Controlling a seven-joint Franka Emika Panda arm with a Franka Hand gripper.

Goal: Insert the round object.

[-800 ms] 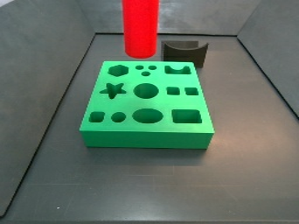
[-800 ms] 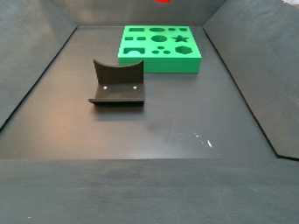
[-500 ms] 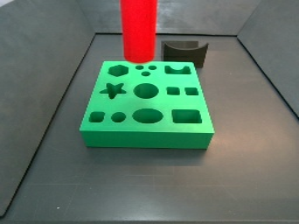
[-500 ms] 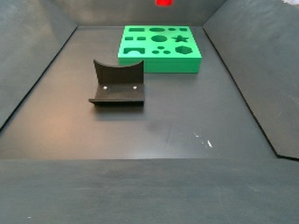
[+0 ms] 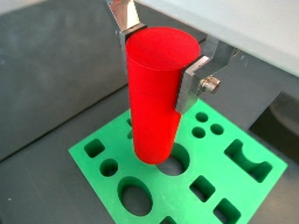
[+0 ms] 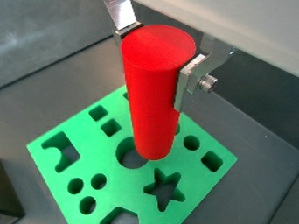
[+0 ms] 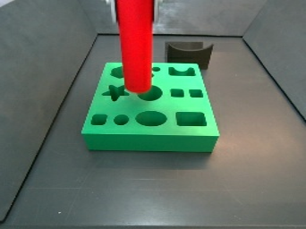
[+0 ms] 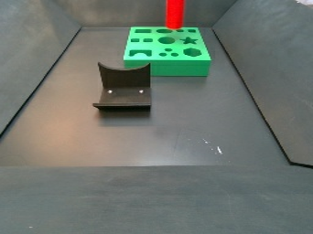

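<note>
— Where's the red cylinder point(image 5: 155, 92)?

— Clamped upright in my hand point(image 5: 162, 54), its lower end at the round hole point(image 6: 136, 156) in the green block point(image 7: 152, 107).

— What could go wrong?

— If it's slightly off or tilted, it would likely catch the rim and jam.

— Any writing?

— None I can read.

A dark fixture point(image 8: 123, 88) stands on the grey floor point(image 8: 184, 128), close by one of the block's corners.
</note>
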